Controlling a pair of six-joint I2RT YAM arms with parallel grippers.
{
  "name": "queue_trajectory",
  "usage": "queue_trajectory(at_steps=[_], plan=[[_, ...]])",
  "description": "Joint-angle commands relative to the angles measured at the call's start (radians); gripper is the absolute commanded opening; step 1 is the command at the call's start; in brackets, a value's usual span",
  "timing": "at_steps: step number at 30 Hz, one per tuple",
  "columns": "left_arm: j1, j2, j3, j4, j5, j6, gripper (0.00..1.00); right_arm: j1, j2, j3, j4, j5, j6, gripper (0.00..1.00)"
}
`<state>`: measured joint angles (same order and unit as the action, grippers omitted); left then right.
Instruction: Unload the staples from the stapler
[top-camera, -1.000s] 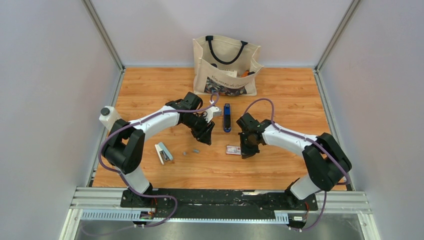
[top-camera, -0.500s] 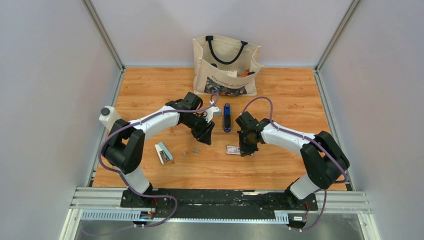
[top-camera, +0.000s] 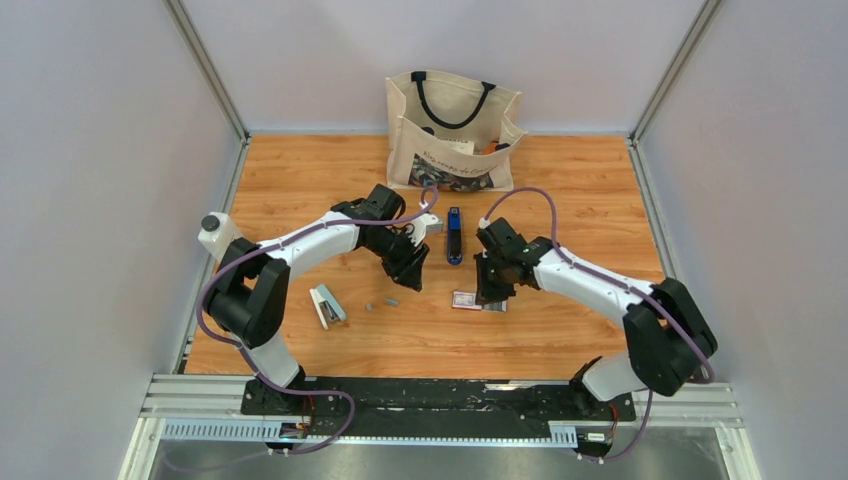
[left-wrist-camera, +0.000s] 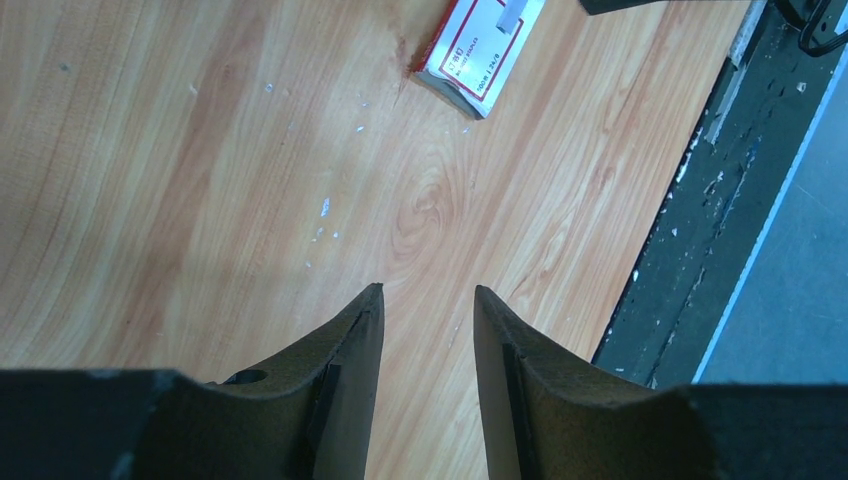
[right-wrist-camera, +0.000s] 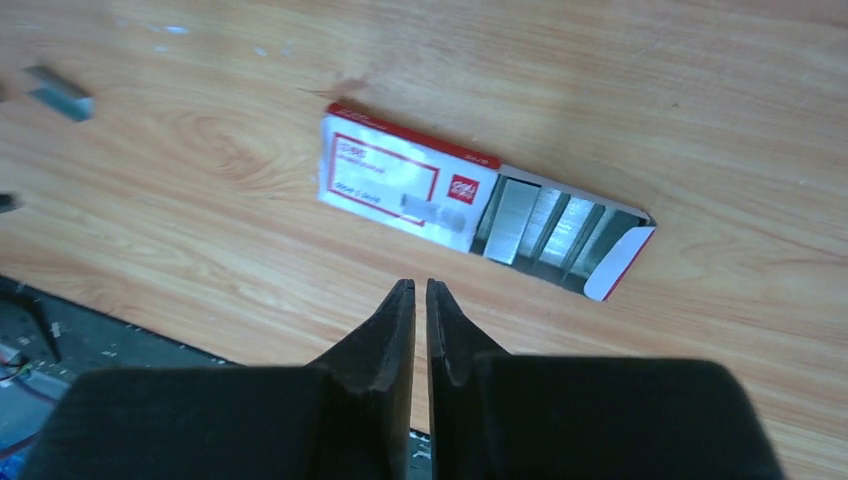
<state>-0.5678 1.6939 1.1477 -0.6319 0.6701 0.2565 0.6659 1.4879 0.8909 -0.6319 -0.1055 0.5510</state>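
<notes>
The dark blue stapler (top-camera: 454, 236) lies on the table between my two arms, far of both grippers. Two short silvery staples (top-camera: 392, 301) lie left of centre; one shows in the right wrist view (right-wrist-camera: 58, 93). My left gripper (top-camera: 412, 276) is open and empty over bare wood, seen also in its wrist view (left-wrist-camera: 427, 292). My right gripper (top-camera: 488, 290) is shut and empty, hovering just above the red-and-white box (right-wrist-camera: 400, 185), as its wrist view (right-wrist-camera: 420, 285) shows.
The red-and-white box (top-camera: 466, 299) lies open at one end with staple strips inside (right-wrist-camera: 545, 225); it also shows in the left wrist view (left-wrist-camera: 482, 45). A pale grey-blue stapler (top-camera: 326, 305) lies at the left. A canvas tote bag (top-camera: 452, 130) stands at the back.
My right arm has shifted, its gripper moving slightly farther from the near edge and over the box. The left arm and the blue stapler have not moved.
</notes>
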Motion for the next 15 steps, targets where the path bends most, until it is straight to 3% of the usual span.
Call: queue_trajectory(at_steps=[1, 9, 15], plan=[[-0.006, -0.036, 0.038, -0.011, -0.010, 0.049, 0.47, -0.012, -0.130, 0.051, 0.005, -0.005, -0.019, 0.12], [-0.064, -0.086, -0.002, -0.041, -0.164, 0.167, 0.48, -0.069, -0.101, 0.020, 0.030, 0.006, -0.037, 0.06], [-0.135, -0.062, -0.036, -0.071, -0.314, 0.306, 0.52, -0.140, -0.159, -0.023, 0.069, -0.026, -0.046, 0.11]])
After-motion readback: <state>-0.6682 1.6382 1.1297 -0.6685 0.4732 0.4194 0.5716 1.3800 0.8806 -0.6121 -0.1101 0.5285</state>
